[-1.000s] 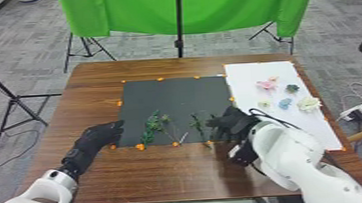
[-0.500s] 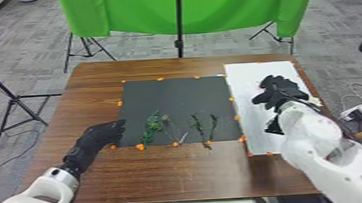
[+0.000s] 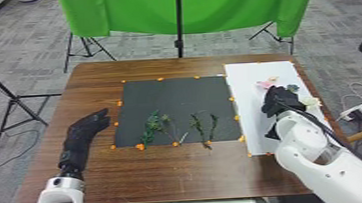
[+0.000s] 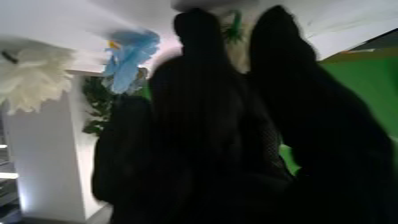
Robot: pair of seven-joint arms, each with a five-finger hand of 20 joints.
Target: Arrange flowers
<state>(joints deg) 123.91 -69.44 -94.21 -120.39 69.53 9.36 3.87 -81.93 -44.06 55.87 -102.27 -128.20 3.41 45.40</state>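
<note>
Hands: my right hand has gone from beside the stems to the white sheet, then drawn back slightly towards me, so the pink flower shows again. My left hand has eased away from the dark mat.
Left hand: fingers relaxed and nothing in them; it waits over the table, left of the mat.
Dark mat: green stems lie in two groups near its close edge, a leafy left pair and a slimmer right pair, apart from each other. The rightmost was behind my right hand earlier; I can't tell whether I set it there.
White sheet: the pink flower and the dark teal flower lie beyond my right hand, with the large cream flower to its right. The blue flower is close beside the fingers.
Right hand: fingers straight and a little apart, with a small pale flower showing between them; I can't tell whether they touch it.
Flower pick: the work seems to have turned from stems to blooms, still early. I'd line up on one bloom and close gently; a petal could crush or the blue neighbour get nudged.
</note>
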